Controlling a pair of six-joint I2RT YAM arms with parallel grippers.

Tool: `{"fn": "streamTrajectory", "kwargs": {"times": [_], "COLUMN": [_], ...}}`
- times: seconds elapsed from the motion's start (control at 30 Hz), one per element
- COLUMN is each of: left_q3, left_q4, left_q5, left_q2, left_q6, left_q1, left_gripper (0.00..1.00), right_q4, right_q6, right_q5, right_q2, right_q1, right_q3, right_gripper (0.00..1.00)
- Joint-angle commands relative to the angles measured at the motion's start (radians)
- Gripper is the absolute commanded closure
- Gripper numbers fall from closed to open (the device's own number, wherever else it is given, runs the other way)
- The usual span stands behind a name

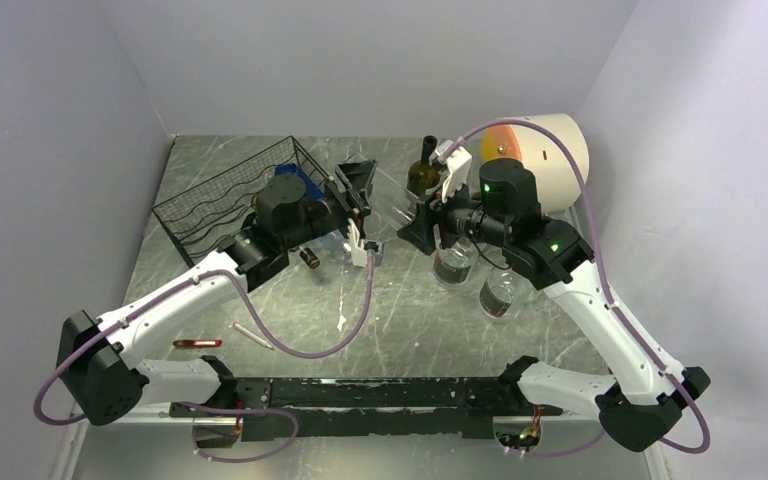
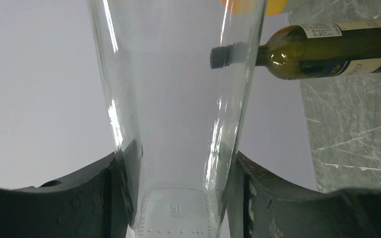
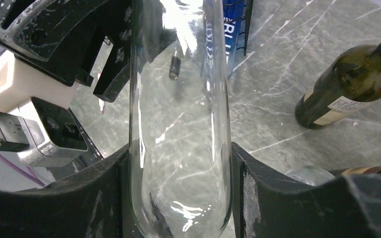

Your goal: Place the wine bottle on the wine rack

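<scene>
Step in hand: a handover in mid-air, by my reading; both arms hold one clear glass wine bottle (image 1: 397, 195) between them, above the grey marbled table top (image 1: 410, 330).
Wine bottle: lifted off the table, lying roughly level, just right of the black wire-mesh wine rack with wavy tiers (image 1: 222, 200) and not yet on it.
Left gripper (image 1: 360, 212): jaws clamped on the bottle; the left wrist view shows both black pads (image 2: 121, 173) pressed against the glass (image 2: 178, 99) by its stippled base.
Right gripper (image 1: 426, 222): jaws also closed on the glass; in the right wrist view the pads (image 3: 240, 173) flank the bottle's body (image 3: 178, 124) and touch it on each side, with the left gripper at the far end.
Rack: stands at the left rear of the table, on the left arm's side; a blue object (image 1: 300, 180) already lies in it.
Nearby: a dark green labelled glass bottle (image 1: 424, 172) stands upright just behind the two grippers; two clear bottles (image 1: 455, 262) stand under the right arm.
Next move calls for: the left jaws to part and back away clear of the bottle while the right keeps its grip, then a swing left to lay the bottle in a free trough.
Risk: smooth glass held at one end may tip or slip once one arm lets go.
</scene>
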Motion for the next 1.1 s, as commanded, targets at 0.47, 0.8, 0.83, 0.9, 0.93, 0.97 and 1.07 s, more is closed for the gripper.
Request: {"fn": "streamTrajectory", "kwargs": {"times": [0.47, 0.8, 0.83, 0.9, 0.93, 0.97, 1.07], "left_q3": [0.080, -0.142, -0.142, -0.115, -0.092, -0.064, -0.024], "left_q4": [0.101, 0.430, 0.415, 0.342, 0.284, 0.210, 0.094], "left_q5": [0.142, 0.008, -0.038, -0.152, -0.208, -0.253, -0.315], "left_q2": [0.011, -0.110, -0.125, -0.156, -0.161, -0.171, -0.207], "left_q6": [-0.449, -1.018, -1.101, -1.294, -1.364, -1.409, -1.484], "left_q1": [-0.067, -0.071, -0.071, -0.071, -0.071, -0.071, -0.071], "left_gripper": [0.01, 0.01, 0.01, 0.01, 0.01, 0.01, 0.01], "right_q4": [0.094, 0.143, 0.150, 0.171, 0.180, 0.190, 0.226], "right_q6": [0.115, 0.154, 0.156, 0.166, 0.168, 0.175, 0.183], "right_q5": [0.218, 0.268, 0.258, 0.238, 0.225, 0.208, 0.133], "right_q2": [0.011, -0.001, -0.001, 0.000, 0.002, 0.004, 0.020], "right_q1": [-0.001, 0.000, 0.000, -0.001, -0.001, -0.001, 0.001], "right_q3": [0.011, -0.032, -0.046, -0.074, -0.089, -0.103, -0.151], "right_gripper": [1.00, 1.00, 1.00, 1.00, 1.00, 1.00, 1.00]}}
